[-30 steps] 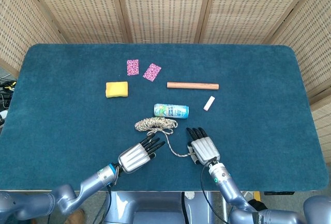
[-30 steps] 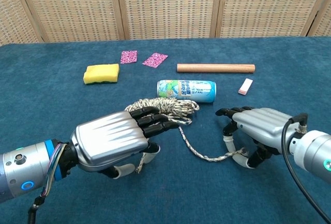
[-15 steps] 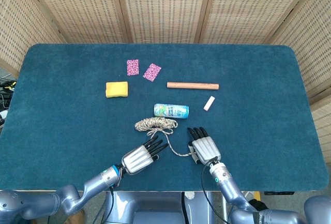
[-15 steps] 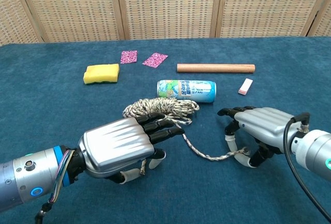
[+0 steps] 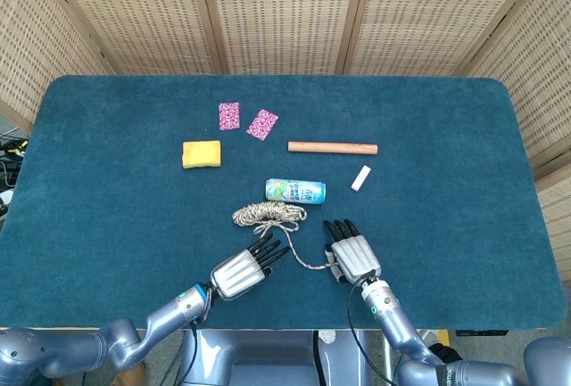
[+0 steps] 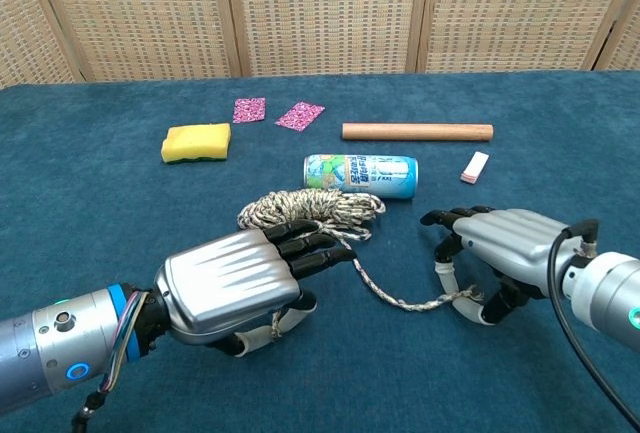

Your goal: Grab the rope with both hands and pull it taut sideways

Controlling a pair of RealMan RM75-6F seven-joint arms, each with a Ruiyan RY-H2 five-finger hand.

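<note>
The braided rope lies in a loose coil [image 5: 268, 216] [image 6: 312, 208] in front of the can. One strand [image 6: 385, 293] runs from the coil to the right. My left hand [image 5: 241, 270] [image 6: 235, 283] hovers palm down just short of the coil, its dark fingers stretched over the start of that strand and its thumb tucked below. Whether it touches the rope I cannot tell. My right hand [image 5: 353, 257] [image 6: 500, 245] arches over the strand's free end [image 6: 450, 301], which lies between thumb and fingers. The thumb and one finger are closed on the rope.
Behind the coil lies a drink can [image 5: 295, 191] on its side. Further back are a wooden dowel [image 5: 332, 147], a white eraser [image 5: 360, 177], a yellow sponge [image 5: 202, 153] and two pink cards [image 5: 229, 115]. The blue cloth's front edge [image 5: 294, 325] runs under both forearms.
My left hand has slid a little right and forward, bringing its fingertips over the strand beside the coil. The right hand and the rope have stayed where they were.
</note>
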